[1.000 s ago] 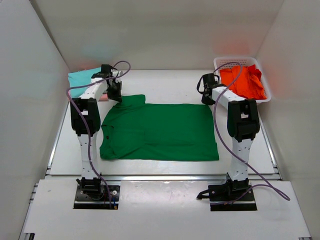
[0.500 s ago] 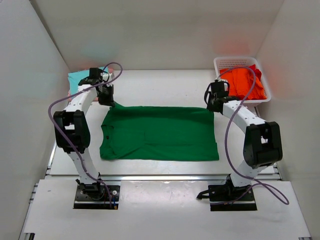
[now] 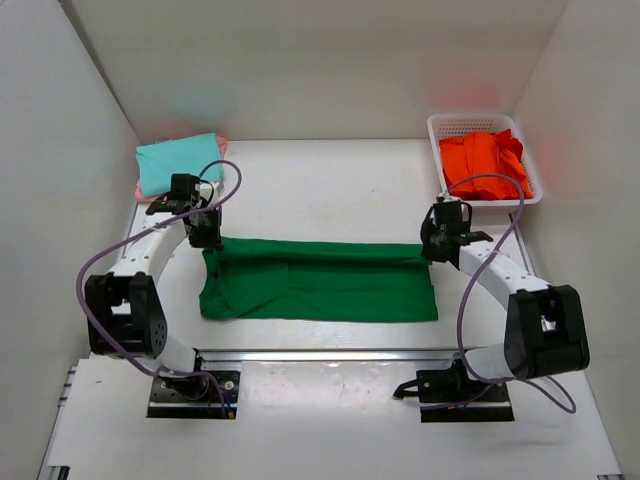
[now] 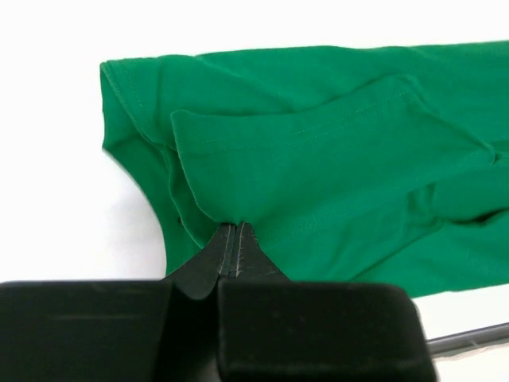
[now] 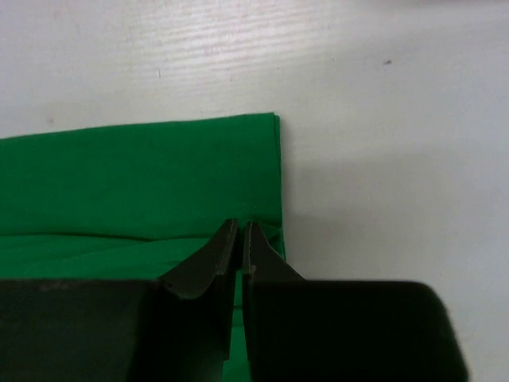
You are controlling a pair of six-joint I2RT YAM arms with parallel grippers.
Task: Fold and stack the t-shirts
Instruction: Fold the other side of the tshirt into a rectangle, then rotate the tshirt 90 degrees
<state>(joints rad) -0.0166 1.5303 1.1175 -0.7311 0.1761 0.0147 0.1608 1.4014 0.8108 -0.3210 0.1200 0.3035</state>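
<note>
The dark green t-shirt (image 3: 320, 285) lies across the middle of the table as a long band, its far half doubled over toward the near side. My left gripper (image 3: 207, 240) is shut on the folded cloth at its far left corner; in the left wrist view the jaws (image 4: 236, 226) pinch a fold of the green cloth (image 4: 334, 159). My right gripper (image 3: 433, 250) is shut on the far right corner, its tips (image 5: 240, 224) closed on the green edge (image 5: 143, 175). A folded teal t-shirt (image 3: 178, 163) lies on a pale pink one (image 3: 144, 189) at the far left.
A white lattice basket (image 3: 480, 120) at the far right holds a crumpled orange-red t-shirt (image 3: 485, 165). White walls enclose the table on three sides. A metal rail (image 3: 330, 354) runs along the near edge in front of the arm bases.
Both grippers have come toward the near side, drawing the green shirt's far edge over itself. The shirt has gone from a wide spread to a narrower band.
</note>
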